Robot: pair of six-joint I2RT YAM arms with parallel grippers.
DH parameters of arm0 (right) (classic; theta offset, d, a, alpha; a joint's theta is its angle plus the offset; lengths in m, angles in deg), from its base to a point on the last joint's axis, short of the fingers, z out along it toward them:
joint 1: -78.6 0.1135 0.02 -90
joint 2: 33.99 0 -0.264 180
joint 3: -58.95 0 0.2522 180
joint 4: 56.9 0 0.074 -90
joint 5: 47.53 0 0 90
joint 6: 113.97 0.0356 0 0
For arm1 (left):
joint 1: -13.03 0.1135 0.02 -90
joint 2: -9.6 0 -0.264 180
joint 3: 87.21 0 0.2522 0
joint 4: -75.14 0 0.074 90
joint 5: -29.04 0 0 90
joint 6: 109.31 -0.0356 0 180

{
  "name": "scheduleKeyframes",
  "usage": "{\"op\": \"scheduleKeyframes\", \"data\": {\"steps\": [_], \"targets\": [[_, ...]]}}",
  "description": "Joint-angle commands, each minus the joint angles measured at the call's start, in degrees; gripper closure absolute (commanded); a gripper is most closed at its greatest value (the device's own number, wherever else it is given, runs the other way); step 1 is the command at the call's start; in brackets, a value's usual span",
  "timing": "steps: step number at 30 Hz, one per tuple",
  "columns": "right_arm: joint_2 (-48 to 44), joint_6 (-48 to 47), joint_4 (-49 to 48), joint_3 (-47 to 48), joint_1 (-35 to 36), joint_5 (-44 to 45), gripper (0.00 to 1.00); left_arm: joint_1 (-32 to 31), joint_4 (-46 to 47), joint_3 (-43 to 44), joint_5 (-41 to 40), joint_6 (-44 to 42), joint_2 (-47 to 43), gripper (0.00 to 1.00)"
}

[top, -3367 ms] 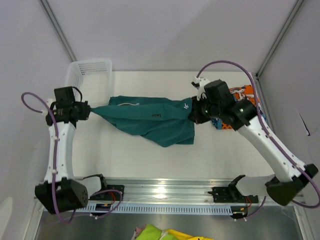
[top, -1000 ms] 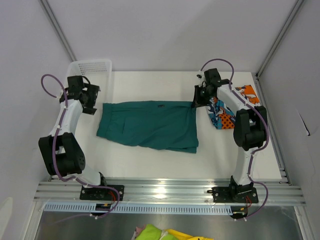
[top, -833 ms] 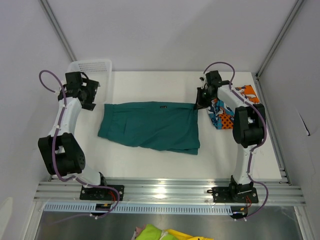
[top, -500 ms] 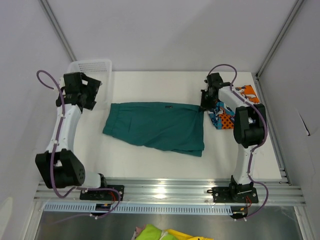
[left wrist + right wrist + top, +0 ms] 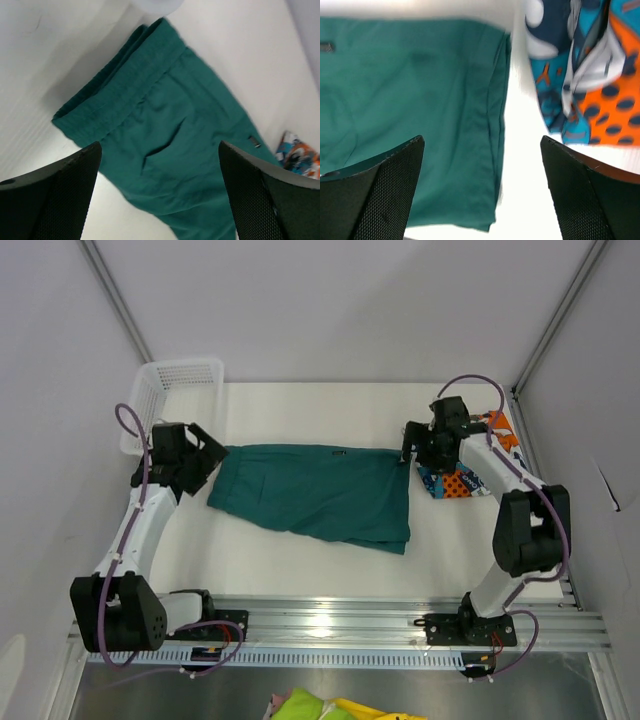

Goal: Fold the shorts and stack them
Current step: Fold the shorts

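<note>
The plain teal-green shorts (image 5: 318, 492) lie spread flat across the middle of the white table (image 5: 300, 570), also seen in the left wrist view (image 5: 170, 130) and the right wrist view (image 5: 415, 110). The patchwork-print shorts (image 5: 460, 478) lie crumpled at the right, with a corner showing in the left wrist view (image 5: 300, 159) and more in the right wrist view (image 5: 590, 70). My left gripper (image 5: 207, 453) (image 5: 160, 200) hangs open just above the teal pair's left waistband end, holding nothing. My right gripper (image 5: 411, 445) (image 5: 482, 190) is open over the gap between the two pairs, empty.
A white mesh basket (image 5: 172, 388) stands at the back left corner. An aluminium rail (image 5: 320, 620) runs along the near edge, with yellow-green cloth (image 5: 320, 707) below it. Grey walls close in on both sides.
My right gripper has opened and let go of the teal shorts' right edge after dragging them rightward. My left arm has swung nearer and lower beside their left end.
</note>
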Motion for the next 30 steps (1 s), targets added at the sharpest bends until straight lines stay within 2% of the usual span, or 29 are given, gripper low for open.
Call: {"op": "scheduleKeyframes", "data": {"steps": [1, 7, 16, 17, 19, 20, 21, 26, 27, 30], "targets": [[-4.61, 2.74, -4.81, -5.61, -0.29, -3.41, 0.0, -0.13, 2.18, -2.98, 0.43, -6.14, -2.83, 0.01], [-2.86, 3.97, -10.08, -8.53, 0.33, -5.6, 0.01, -0.13, 3.33, -6.15, -1.94, -7.64, -3.97, 0.01], [-6.45, 5.9, -12.71, -11.43, 9.99, -10.78, 0.55, -0.04, 7.53, -12.72, -2.57, -5.72, -5.11, 0.01], [-6.72, 7.21, -13.42, -11.52, 11.48, -12.01, 0.64, -0.13, 9.11, -13.7, -1.6, -5.54, -5.73, 0.01], [-6.81, 8.53, -15.44, -10.82, 15.87, -12.89, 0.76, -0.13, 12.45, -15.2, 0.42, -4.66, -7.74, 0.01], [-6.46, 9.24, -17.19, -10.29, 17.28, -13.42, 0.91, -0.04, 13.25, -17.55, 1.73, -4.4, -8.28, 0.01], [-5.06, 10.9, -18.33, -9.07, 19.73, -14.99, 0.99, -0.13, 13.87, -18.19, 2.18, -4.31, -8.8, 0.01], [3.81, 16.79, -30.88, -4.94, 25.63, -24.39, 1.0, -0.13, 16.94, -23.72, 5.17, -3.25, -11.61, 0.01], [7.83, 18.98, -32.57, -3.88, 26.51, -28.15, 1.0, -0.04, 17.3, -25.03, 5.43, -3.25, -12.06, 0.01], [15.83, 20.58, -34.87, 1.65, 29.94, -31.09, 1.0, -0.13, 18.44, -27.32, 6.93, -3.86, -13.9, 0.01]]}}
